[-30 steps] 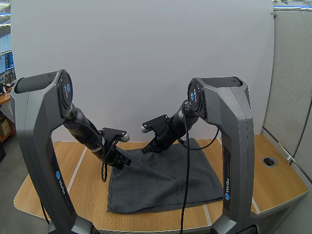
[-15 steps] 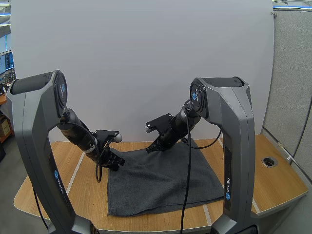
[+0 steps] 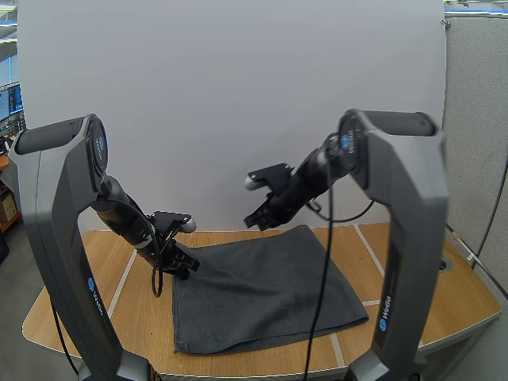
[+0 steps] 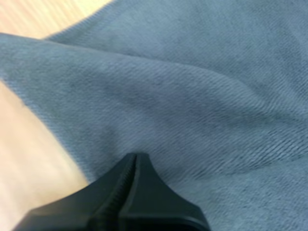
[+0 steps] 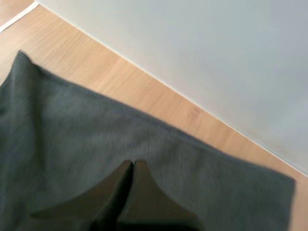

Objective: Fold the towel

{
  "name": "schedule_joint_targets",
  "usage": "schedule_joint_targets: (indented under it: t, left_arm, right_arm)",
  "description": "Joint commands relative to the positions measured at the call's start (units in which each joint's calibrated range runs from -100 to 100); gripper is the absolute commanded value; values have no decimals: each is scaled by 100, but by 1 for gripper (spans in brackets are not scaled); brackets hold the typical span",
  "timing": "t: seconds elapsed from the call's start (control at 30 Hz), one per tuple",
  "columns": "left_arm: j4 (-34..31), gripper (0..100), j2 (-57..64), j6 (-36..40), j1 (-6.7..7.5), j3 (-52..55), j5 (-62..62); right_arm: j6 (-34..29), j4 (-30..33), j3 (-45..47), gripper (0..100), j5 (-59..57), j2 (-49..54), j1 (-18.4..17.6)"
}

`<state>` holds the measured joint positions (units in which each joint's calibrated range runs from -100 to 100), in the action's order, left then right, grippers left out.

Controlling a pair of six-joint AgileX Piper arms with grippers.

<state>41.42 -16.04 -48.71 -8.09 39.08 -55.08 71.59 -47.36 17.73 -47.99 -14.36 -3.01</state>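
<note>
A dark grey towel point(image 3: 266, 290) lies spread in one layer on the wooden table point(image 3: 95, 313), with a low ridge near its back-left corner. My left gripper point(image 3: 184, 268) sits low at that corner. In the left wrist view its fingers lie together as one wedge point(image 4: 134, 156) pressed to the towel point(image 4: 202, 91), with no cloth visibly between the tips. My right gripper point(image 3: 255, 222) hangs in the air above the towel's back edge. It is shut and empty point(image 5: 132, 163), looking down on the towel point(image 5: 86, 130).
A white wall panel point(image 3: 238, 95) stands right behind the table's back edge. Bare wood shows left of the towel and at the right point(image 3: 468, 302). The towel's front edge lies close to the table's front edge.
My right gripper has lifted up and to the right, off the towel's back edge. My left gripper has slid slightly left at the back-left corner. The towel lies flatter.
</note>
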Motion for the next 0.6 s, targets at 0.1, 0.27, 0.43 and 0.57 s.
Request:
schedule_joint_targets:
  t: [0.1, 0.27, 0.43, 0.57]
  left_arm:
    - [11, 0, 697, 10, -41, -857, -901]
    - [64, 0, 789, 129, -41, -1219, -1330]
    - [184, 0, 775, 87, -34, -1245, -1038]
    - [372, 0, 722, -63, -5, -1276, -879]
  right_arm:
    - [-638, 1527, 697, 0, -2712, 1443, 543]
    - [-602, 1722, 1636, 0, -2728, 1844, 611]
    - [-527, 1722, 2326, 0, -2787, 2068, 611]
    - [-492, 1709, 2624, 0, -3255, 2241, 611]
